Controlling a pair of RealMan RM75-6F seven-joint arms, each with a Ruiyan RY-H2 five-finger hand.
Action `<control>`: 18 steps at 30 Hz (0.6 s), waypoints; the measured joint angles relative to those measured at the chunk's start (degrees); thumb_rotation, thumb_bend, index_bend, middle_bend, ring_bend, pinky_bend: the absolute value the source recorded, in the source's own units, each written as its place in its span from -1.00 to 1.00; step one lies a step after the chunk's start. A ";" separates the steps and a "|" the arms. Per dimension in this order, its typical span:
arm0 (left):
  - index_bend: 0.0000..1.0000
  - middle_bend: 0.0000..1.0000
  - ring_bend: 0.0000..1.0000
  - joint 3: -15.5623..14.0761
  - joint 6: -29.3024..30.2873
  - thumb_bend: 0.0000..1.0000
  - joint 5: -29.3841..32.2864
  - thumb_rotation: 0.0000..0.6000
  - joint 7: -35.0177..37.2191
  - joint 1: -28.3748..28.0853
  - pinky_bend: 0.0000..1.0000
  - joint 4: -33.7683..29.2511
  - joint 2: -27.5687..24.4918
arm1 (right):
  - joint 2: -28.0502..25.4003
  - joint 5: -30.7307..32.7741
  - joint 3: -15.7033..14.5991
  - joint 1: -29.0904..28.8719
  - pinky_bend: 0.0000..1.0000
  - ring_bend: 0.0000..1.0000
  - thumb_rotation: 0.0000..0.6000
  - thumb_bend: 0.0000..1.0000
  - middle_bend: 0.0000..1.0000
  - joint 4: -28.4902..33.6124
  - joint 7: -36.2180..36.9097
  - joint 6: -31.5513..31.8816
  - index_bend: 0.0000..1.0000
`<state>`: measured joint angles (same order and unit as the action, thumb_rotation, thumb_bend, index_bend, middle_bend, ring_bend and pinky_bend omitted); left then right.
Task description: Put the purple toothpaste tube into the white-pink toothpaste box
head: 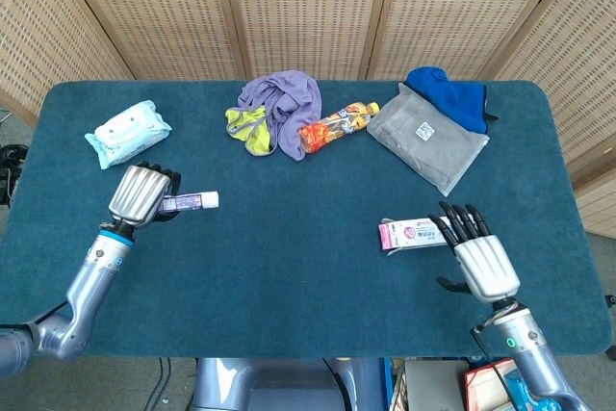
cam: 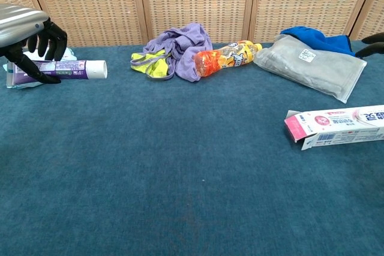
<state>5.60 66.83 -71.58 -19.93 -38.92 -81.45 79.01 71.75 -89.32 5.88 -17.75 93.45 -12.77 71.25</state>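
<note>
Purple toothpaste tube (head: pixel 189 202), held level in the left hand's (head: pixel 140 195) grasp above the teal table (head: pixel 289 257). Right hand (head: pixel 476 255), fingers spread and holding nothing, hovers over the white-pink toothpaste box (cam: pixel 336 125), its flap end open.

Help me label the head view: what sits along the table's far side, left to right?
Wipes pack → purple cloth → orange bottle → grey pouch.

I'm seeing a teal worktop (head: pixel 289 267): toothpaste box (head: pixel 416 232) in front of the grey pouch (head: pixel 426 139), bottle (head: pixel 338 125) left of it, clothes (head: pixel 274 109) further left, wipes (head: pixel 127 132) far left.
</note>
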 measured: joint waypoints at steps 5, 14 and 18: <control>0.75 0.28 0.07 0.20 0.46 -0.26 -1.55 1.00 0.57 0.30 0.00 -0.81 -0.82 | 1.00 4.12 1.80 -4.06 -1.00 -1.00 1.00 -0.88 -1.00 0.46 -1.67 -7.02 -0.78; 0.75 0.28 0.07 1.03 0.49 -0.26 -2.61 1.00 0.37 0.75 0.00 -2.27 -1.96 | 5.97 15.23 4.19 -10.88 -1.00 -1.00 1.00 -0.88 -1.00 -5.31 -5.19 -16.92 -0.75; 0.75 0.28 0.07 1.13 0.33 -0.25 -2.92 1.00 0.33 0.92 0.00 -2.31 -2.01 | 7.64 17.42 4.63 -12.43 -1.00 -1.00 1.00 -0.88 -1.00 -8.99 -5.14 -18.72 -0.73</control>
<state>6.73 67.16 -74.49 -19.60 -38.01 -83.76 77.00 79.39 -71.90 10.50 -30.17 84.46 -17.91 52.53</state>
